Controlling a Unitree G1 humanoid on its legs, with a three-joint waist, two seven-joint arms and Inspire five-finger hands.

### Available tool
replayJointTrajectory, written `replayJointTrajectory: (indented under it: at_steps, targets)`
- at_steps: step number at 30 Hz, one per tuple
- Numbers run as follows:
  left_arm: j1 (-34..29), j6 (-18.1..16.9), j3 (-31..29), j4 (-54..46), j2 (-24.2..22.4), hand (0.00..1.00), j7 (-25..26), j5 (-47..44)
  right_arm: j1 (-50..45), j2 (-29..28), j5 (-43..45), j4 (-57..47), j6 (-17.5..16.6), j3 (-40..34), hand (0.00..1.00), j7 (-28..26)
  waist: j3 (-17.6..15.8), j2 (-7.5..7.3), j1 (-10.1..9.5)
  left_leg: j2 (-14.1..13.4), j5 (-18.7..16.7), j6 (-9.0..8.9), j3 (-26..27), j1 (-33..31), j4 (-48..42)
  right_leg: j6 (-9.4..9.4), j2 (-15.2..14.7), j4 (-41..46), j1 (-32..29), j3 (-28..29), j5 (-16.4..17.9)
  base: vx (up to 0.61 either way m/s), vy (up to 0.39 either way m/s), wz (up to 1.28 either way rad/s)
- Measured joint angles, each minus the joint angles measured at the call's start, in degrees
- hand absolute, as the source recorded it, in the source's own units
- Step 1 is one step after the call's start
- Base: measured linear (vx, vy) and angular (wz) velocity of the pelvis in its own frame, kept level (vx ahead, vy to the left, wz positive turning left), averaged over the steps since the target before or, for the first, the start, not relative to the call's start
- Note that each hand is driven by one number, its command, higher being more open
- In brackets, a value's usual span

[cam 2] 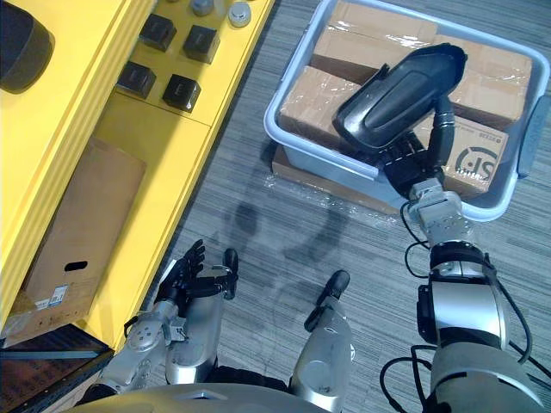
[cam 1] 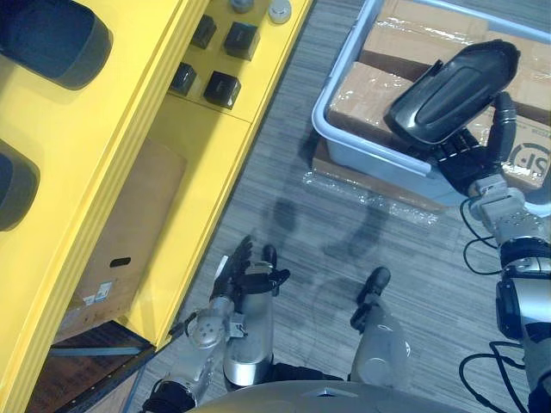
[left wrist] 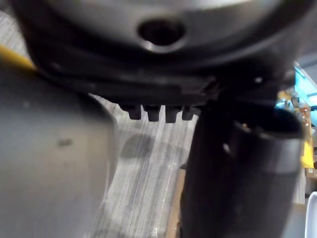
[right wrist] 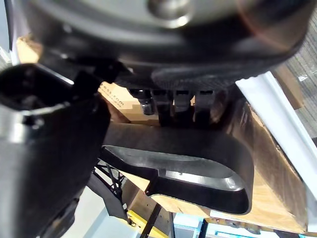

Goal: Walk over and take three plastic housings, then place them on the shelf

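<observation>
A long black plastic housing hangs tilted over the pale blue bin, with my right hand open at its lower end. In the right wrist view the housing lies across the fingers, its hollow side showing. Two more dark housings rest on the yellow shelf at the far left. My left hand hangs low beside the shelf's front, fingers straight and holding nothing.
Taped cardboard boxes fill the bin, which sits on a flat carton on the striped grey carpet. Small black blocks and grey knobs lie on the shelf's lower tier. Under it stands a brown carton.
</observation>
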State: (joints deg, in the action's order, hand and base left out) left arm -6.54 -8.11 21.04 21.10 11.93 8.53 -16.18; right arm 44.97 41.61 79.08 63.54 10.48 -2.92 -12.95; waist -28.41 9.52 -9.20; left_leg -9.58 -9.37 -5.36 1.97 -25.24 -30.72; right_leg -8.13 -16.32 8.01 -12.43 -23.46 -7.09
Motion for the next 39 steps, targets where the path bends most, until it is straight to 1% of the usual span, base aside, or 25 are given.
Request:
replayJointTrajectory:
  at_steps: [6,9,10,12,17,21,29,36,39]
  targets:
    - [0.29,-0.5,0.15,-0.21,-0.01,1.0,0.18,-1.95,2.12,0.97,0.0,0.06,-0.04,-0.1,1.0,1.1,-0.04,0.22,-0.12,0.07,0.31,0.1,-0.42,-1.55,-0.12,-0.03,-0.09,0.71,-1.49,-0.35,-0.03,0.0,0.02,0.03]
    - [1.12,-0.49,1.02,-0.23,-0.1,1.0,0.21,-2.47,3.2,2.77,0.05,0.09,0.24,-0.07,1.0,1.18,-0.31,1.14,-0.33,0.32,0.56,0.23,-0.7,-2.14,-0.16,-0.02,-0.34,0.94,-1.88,-0.68,-0.01,-0.03,0.039,0.06]
    - [1.59,-0.48,1.23,-0.22,-0.19,1.0,0.2,-2.48,3.42,3.53,0.05,0.1,0.44,-0.07,0.0,1.21,-0.42,1.48,-0.59,0.45,0.7,0.24,-0.76,-2.37,-0.1,-0.02,-0.47,1.02,-2.12,-0.74,-0.02,-0.04,0.037,0.03]
    - [1.9,-0.49,1.24,-0.29,-0.27,1.0,0.16,-2.51,3.73,3.86,0.06,0.49,0.6,-0.07,0.0,1.25,-0.46,1.62,-0.98,0.49,0.77,0.24,-0.73,-2.63,-0.11,-0.03,-0.55,1.07,-2.45,-0.75,-0.03,-0.04,0.036,0.0]
    - [2.1,-0.49,1.26,-0.3,-0.27,1.0,0.21,-4.03,5.04,4.37,0.06,0.83,2.56,-0.33,0.0,3.28,-0.42,1.68,-0.94,0.49,0.86,0.01,-1.0,-3.55,-0.04,0.06,-0.58,1.03,-3.11,-1.26,0.03,-0.03,0.029,0.02]
    - [2.2,-0.48,1.64,-0.4,-0.27,1.0,0.73,-4.44,5.76,5.21,-0.04,1.02,5.55,-0.35,0.0,7.89,-0.41,1.68,-1.28,0.49,1.18,0.12,-1.12,-3.62,0.08,0.08,-0.58,1.09,-3.16,-1.4,0.04,0.0,0.008,0.0]
    - [2.25,-0.45,1.8,-1.33,-0.28,1.0,1.45,-4.47,6.53,5.35,-0.07,1.99,6.11,0.19,0.0,10.9,-0.41,1.68,-1.43,0.49,1.43,0.15,-1.4,-3.52,0.11,0.16,-0.57,1.28,-2.9,-1.71,0.09,-0.01,0.007,0.01]
    - [2.46,-0.33,2.78,-1.36,-0.07,1.0,1.54,-4.46,6.56,5.29,-0.19,2.02,5.4,0.26,0.0,11.06,-0.41,1.68,-1.53,0.55,2.38,0.01,-1.73,-3.26,1.13,0.44,-0.43,0.92,-2.64,-2.17,-0.08,-0.04,0.02,0.03]
    - [2.5,-0.33,2.79,-1.4,-0.07,1.0,1.4,-4.46,6.5,5.2,-2.29,1.97,5.08,0.25,0.0,10.6,-0.4,1.63,-1.5,0.39,2.49,-0.07,-1.86,-3.22,1.08,0.56,-0.18,0.9,-2.49,-2.21,-0.17,-0.02,0.011,0.0]
